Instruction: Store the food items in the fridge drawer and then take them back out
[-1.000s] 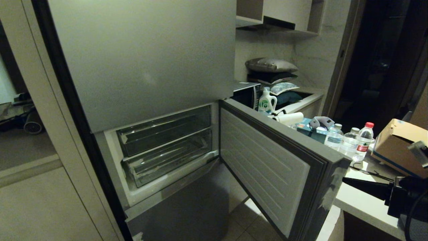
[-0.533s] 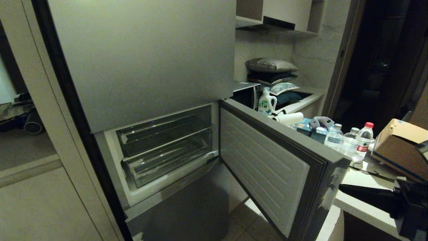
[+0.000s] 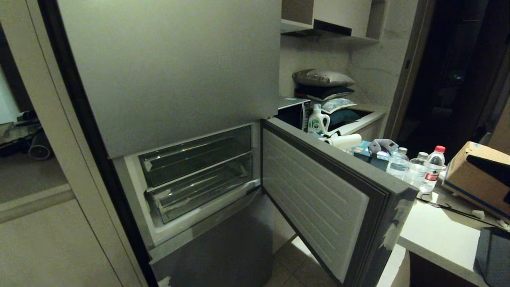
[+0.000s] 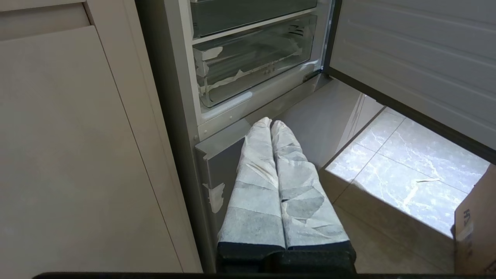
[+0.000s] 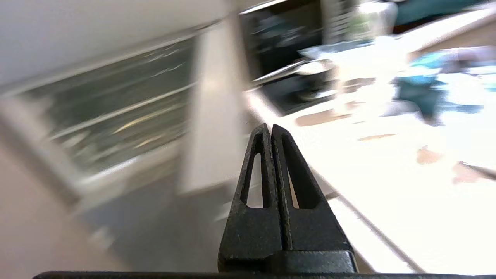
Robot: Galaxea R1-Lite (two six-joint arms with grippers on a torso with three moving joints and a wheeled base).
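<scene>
The fridge drawer, a clear bin with white tape scraps at its front corner, is seen pushed into the open fridge compartment, below a darker tray. No food items can be made out inside the drawer or elsewhere. The compartment door is swung wide open to the right. Beyond it, water bottles, a detergent bottle and a cardboard box are set on the white tabletop. The left end effector, wrapped in pale tape, is held closed and empty in front of the fridge, just below the open compartment. The right end effector is closed on nothing above the tabletop's edge.
</scene>
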